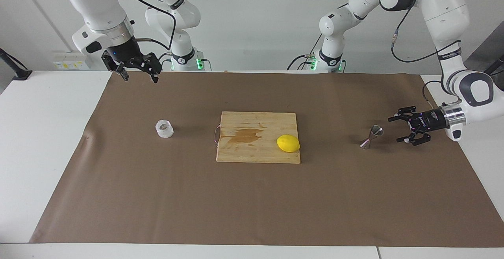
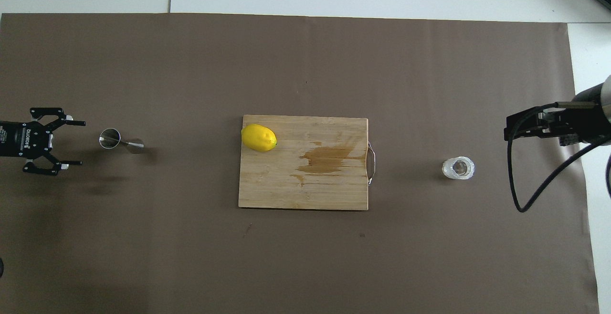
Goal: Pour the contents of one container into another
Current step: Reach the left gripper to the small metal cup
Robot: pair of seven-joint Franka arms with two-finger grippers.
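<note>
Steel, shiny and hourglass-shaped, the jigger (image 1: 371, 136) stands upright on the brown paper (image 1: 252, 196) that covers the counter (image 1: 39, 141), toward the left arm's end. The left gripper (image 1: 398, 130) hangs low over the paper just beside the jigger, turned sideways toward it, its jaws released and spread wide with nothing between them; a small gap separates the fingertips (image 2: 76, 123) from the jigger's rim (image 2: 109, 138).

The clear faceted cup (image 1: 164, 129) sits upright on the paper toward the right arm's end, well apart from the left gripper. The right gripper (image 1: 138, 76) waits raised high over the paper, above and off to one side of the cup, touching nothing; its jaws are released and empty as well.

Between the cup and the jigger lies a wooden cutting board (image 1: 240, 148) with a brown stain (image 1: 246, 135) on it, and a yellow lemon (image 1: 288, 143) rests on the board at the end nearer the left gripper.
</note>
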